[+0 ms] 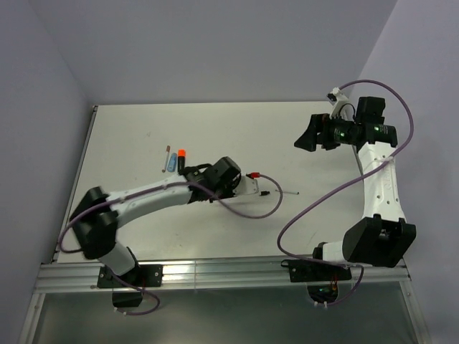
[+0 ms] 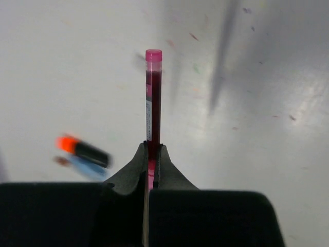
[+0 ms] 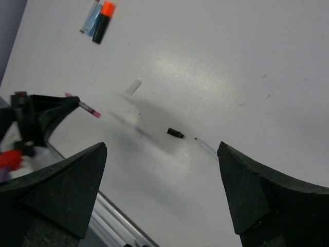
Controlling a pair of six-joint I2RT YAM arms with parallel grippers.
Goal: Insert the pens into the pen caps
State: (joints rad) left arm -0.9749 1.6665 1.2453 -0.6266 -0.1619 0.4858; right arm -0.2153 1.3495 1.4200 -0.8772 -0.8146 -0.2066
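Note:
My left gripper (image 1: 247, 183) (image 2: 152, 152) is shut on a slim red pen (image 2: 153, 103), which sticks straight out past the fingertips above the table; its tip shows in the right wrist view (image 3: 90, 109). A small black cap (image 1: 265, 193) (image 3: 175, 133) lies just right of it, beside a slim white pen (image 1: 287, 192) (image 3: 208, 147). A stubby black marker with an orange end (image 1: 181, 159) (image 2: 85, 150) (image 3: 103, 20) and a light-blue marker (image 1: 172, 160) (image 3: 92, 19) lie together at the left. My right gripper (image 1: 308, 136) (image 3: 162, 149) is open, empty and high above the table.
A thin grey pen (image 1: 166, 156) lies left of the light-blue marker. A small white scrap (image 3: 133, 86) lies on the white table. A metal rail (image 1: 215, 272) runs along the near edge. A purple cable (image 1: 258, 211) loops from the left arm over the table.

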